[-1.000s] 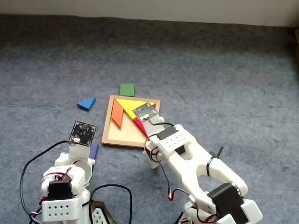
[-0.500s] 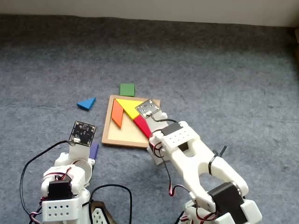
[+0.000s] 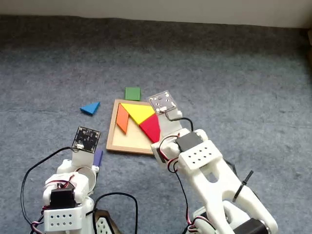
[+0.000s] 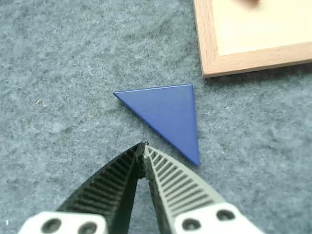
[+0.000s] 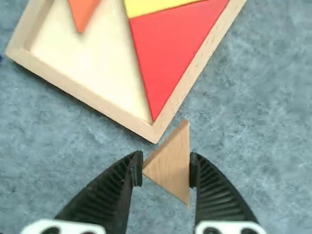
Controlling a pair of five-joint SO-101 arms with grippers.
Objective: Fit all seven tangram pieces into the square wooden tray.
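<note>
My right claw (image 5: 163,168) has risen beside the tray (image 5: 80,92), leaving the red triangle (image 5: 170,53) seated, and now pinches the bare wooden triangle (image 5: 170,165) between its tips, while my left claw (image 4: 143,148), pressed together, has the dark blue triangle (image 4: 168,109) just ahead.

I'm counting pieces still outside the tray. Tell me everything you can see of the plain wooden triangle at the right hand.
The wooden triangle is a flat, unpainted piece of pale wood with straight edges and sharp corners. It lies outside the tray, close beside one corner of it, over the grey carpet. The right hand straddles it, and its two black fingers seem to press it from opposite sides. It is lifted off the carpet.
</note>
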